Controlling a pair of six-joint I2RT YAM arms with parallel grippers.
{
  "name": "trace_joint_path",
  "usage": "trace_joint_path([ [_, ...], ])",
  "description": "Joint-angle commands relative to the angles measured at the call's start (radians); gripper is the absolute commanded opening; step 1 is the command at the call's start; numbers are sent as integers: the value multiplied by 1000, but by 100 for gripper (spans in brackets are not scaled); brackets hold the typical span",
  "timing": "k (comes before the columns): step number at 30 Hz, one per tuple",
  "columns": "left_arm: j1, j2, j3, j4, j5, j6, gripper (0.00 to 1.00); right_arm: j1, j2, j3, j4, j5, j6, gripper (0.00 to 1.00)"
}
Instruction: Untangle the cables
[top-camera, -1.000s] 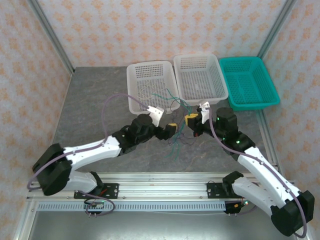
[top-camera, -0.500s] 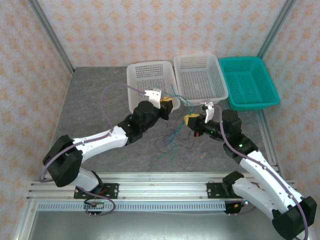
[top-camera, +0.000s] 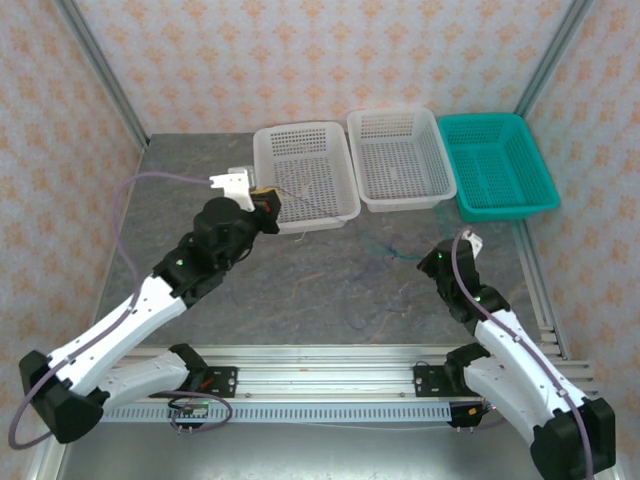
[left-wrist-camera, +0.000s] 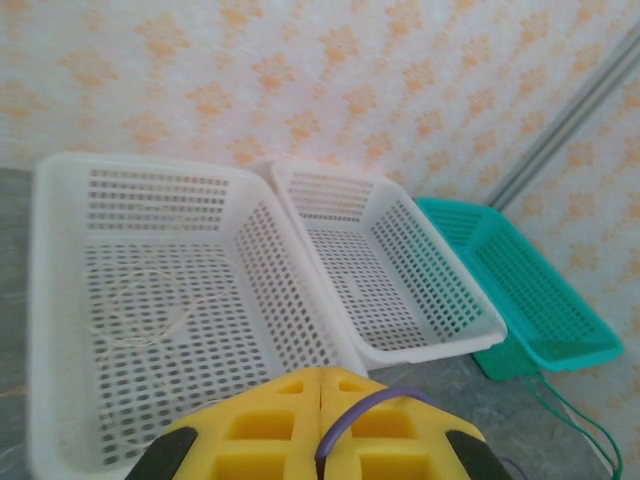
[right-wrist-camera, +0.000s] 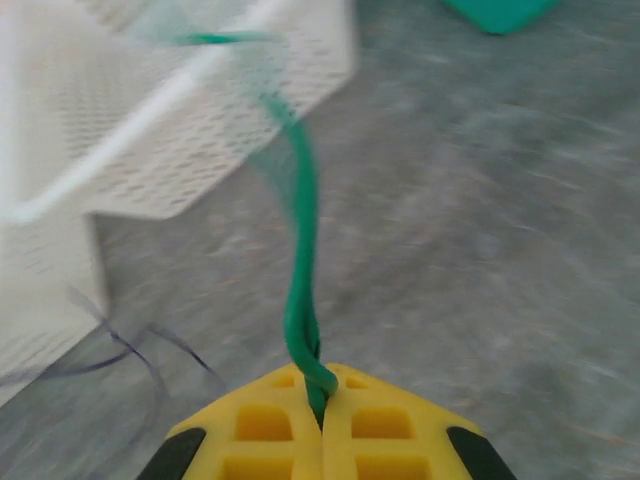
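My left gripper (left-wrist-camera: 320, 375) is shut on a dark purple cable (left-wrist-camera: 385, 400), which loops out over its right yellow finger. In the top view this left gripper (top-camera: 262, 198) hovers at the front left corner of the left white basket (top-camera: 262, 160). A thin white cable (left-wrist-camera: 140, 310) lies coiled inside that basket. My right gripper (right-wrist-camera: 322, 375) is shut on a green cable (right-wrist-camera: 300, 250) that runs forward toward a white basket. Seen from above, the right gripper (top-camera: 432, 262) is low over the table, and the green cable (top-camera: 385, 248) trails to its left.
A second white basket (top-camera: 440, 160) and a teal basket (top-camera: 540, 180) stand in a row at the back right. A dark purple strand (right-wrist-camera: 130, 350) lies on the grey table (top-camera: 330, 290) left of my right gripper. Patterned walls close in the cell.
The left arm has swung left and back from the table's middle to the left basket's corner. The right gripper has drawn back toward the near right. The bunched cables between them have spread apart.
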Motion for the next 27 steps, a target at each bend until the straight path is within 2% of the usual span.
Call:
trace_joint_path([
  [1,52,-59,68,-191,-66,-9,0,-105,28,-21,-80,81,138,0],
  [5,131,-96,138,-311,-77,12,0,-266,100,-18,-103,-13,181,0],
  [8,227,-113,193,-394,-61,33,0,-379,169,3,-124,-68,210,0],
  [14,407,-117,301,-471,-10,58,0,-477,297,65,-168,-42,239,0],
  [17,497,-107,353,-473,70,35,0,-506,345,74,-159,-40,252,0],
  [20,538,-89,408,-479,101,19,0,-513,367,74,-158,-14,263,0],
  [21,541,-83,418,-466,126,16,0,-513,367,69,-139,-37,253,0],
  [22,541,-79,421,-441,168,10,0,-514,363,50,-80,-117,218,0],
  [25,541,-40,437,-339,375,-17,0,-510,331,-14,106,-360,166,1],
  [27,541,-9,468,-304,451,-38,0,-484,284,-11,80,-387,162,6],
])
